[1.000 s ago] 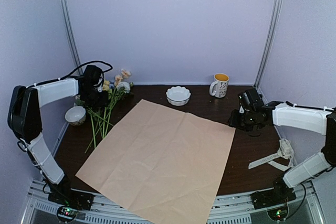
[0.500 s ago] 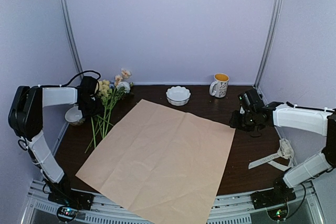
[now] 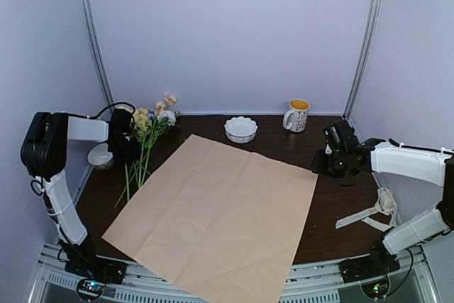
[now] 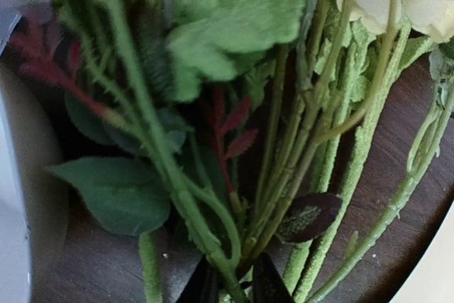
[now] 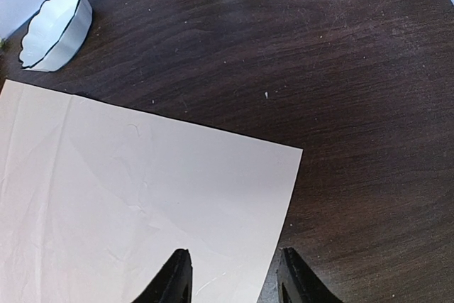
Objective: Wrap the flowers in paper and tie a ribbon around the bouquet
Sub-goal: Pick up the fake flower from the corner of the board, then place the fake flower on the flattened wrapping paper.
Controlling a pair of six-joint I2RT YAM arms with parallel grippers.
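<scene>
Item: my left fingers (image 4: 230, 285) are closing, pinching the flowers (image 4: 312, 125) by their stems at the table's (image 3: 333, 189) left edge; pickup is starting. My right fingers (image 5: 234, 278) are hovering spread over the paper (image 5: 142, 196).

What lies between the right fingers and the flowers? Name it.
The peach paper, spread flat on the table, fills nearly all of that stretch; nothing lies on it. The top view shows it.
</scene>
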